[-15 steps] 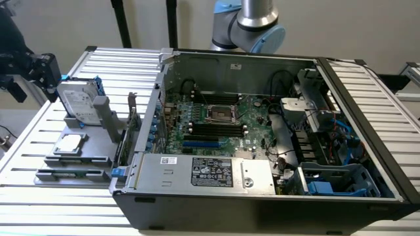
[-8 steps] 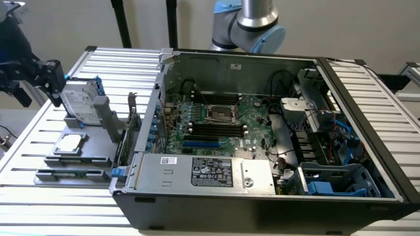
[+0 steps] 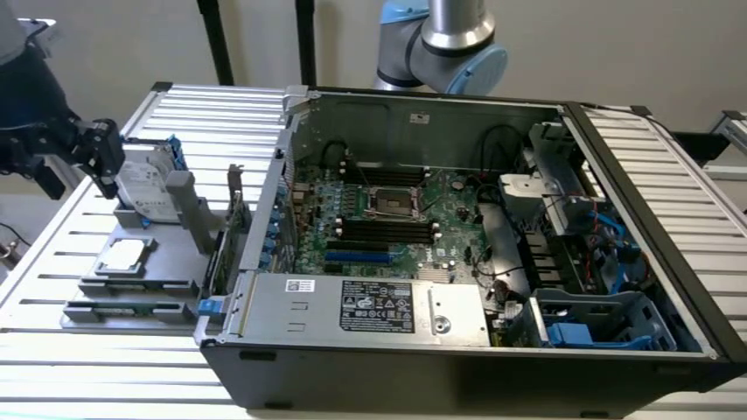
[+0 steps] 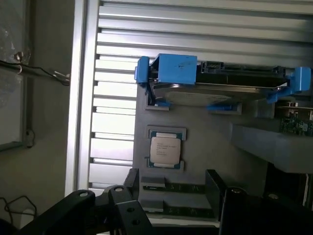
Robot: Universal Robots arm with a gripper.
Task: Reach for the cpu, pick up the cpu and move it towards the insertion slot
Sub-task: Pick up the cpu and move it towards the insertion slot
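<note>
Nearest the exterior camera, the slatted table [image 3: 105, 376] ran under the dark front wall of the open computer case [image 3: 467, 372]. Just behind that wall sat the silver power supply [image 3: 362, 306], label up.

Out at nine o'clock of the case, on the grey tray [image 3: 175, 254], two memory sticks [image 3: 129, 308] lay flat along the near edge. One step deeper, there was the cpu [image 3: 122, 255], silvery face up, seated in its own recess of the tray with nothing gripping it.

From the cpu, the insertion slot [image 3: 391, 203] sat at roughly two o'clock, well apart, inside the case. Its shiny frame was set between banks of black memory slots [image 3: 386, 229].

Back on the tray, the hard drive [image 3: 146, 179] with blue brackets was propped on edge at twelve o'clock of the cpu. The gripper [image 3: 103, 162] hung beside that drive, also near twelve o'clock from the chip and clear of it.

The wrist view settled it: the black fingers [image 4: 122, 210] stood spread wide with nothing between them, and the chip lay beyond them, not touched. Farthest back, the arm [image 3: 450, 44] rose at the case's twelve o'clock.
</note>
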